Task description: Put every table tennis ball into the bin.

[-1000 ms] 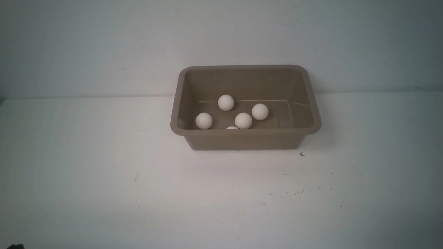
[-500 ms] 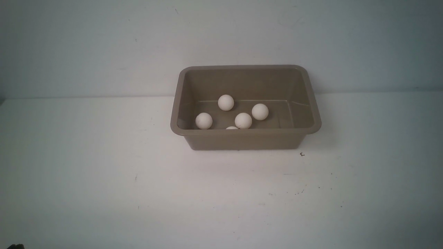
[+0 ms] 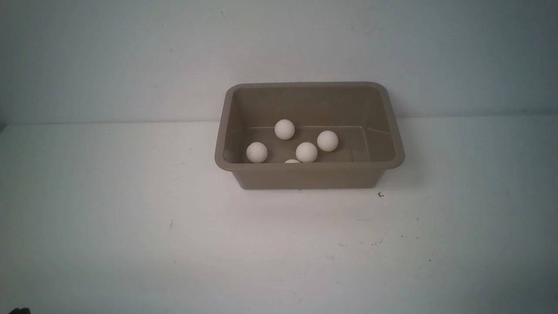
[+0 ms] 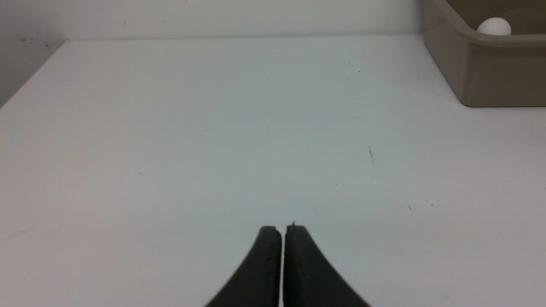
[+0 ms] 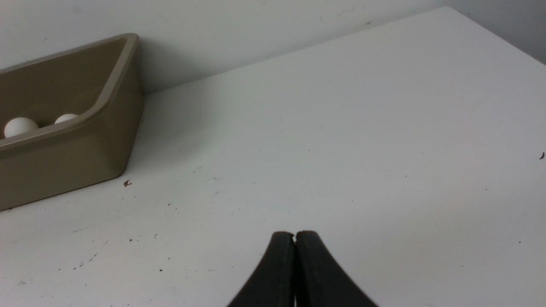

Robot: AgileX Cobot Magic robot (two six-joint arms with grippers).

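- Where the surface meets the back wall, the bin stands, rim up, with five balls showing inside; one peeks over the near wall.
- Left tool: clenched, holding nothing, over bare surface well apart from the bin.
- Right tool: clenched, holding nothing, over bare surface that runs to the far corner.

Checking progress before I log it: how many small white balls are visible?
5, all inside the taupe plastic bin: back, right, centre, left, one mostly hidden behind the near rim. More may be hidden there.
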